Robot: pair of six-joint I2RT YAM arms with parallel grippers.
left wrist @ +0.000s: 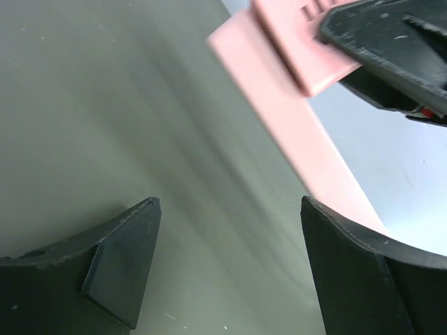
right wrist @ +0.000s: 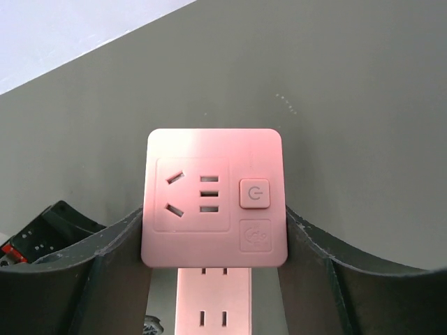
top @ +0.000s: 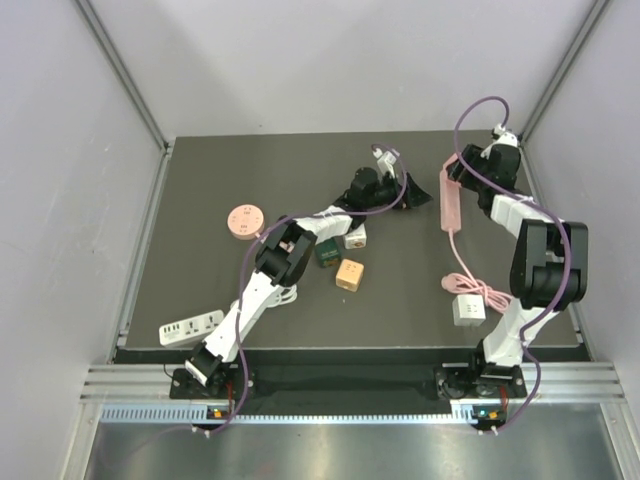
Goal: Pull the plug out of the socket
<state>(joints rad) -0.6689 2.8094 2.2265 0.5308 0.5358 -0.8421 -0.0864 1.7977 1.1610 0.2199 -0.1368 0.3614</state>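
pink socket strip [right wrist: 214,199]; dark grey counter [top: 220,170]; pink round disc [top: 243,221]; white strip [top: 190,327]; orange cube [top: 349,275]; dark green cube [top: 327,252]

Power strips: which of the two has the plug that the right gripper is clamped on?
The pink power strip, far right, the square pink plug at its end held in the right gripper; the white power strip lies free at near left.

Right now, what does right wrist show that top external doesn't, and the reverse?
Only right wrist: the socket holes and square power button on the square pink plug. Only top external: round pink socket, long white power strip, green cube, white cube, tan cube, white block beside a pink cable. Both: the pink strip and that plug gripped by the right gripper, over the dark table.
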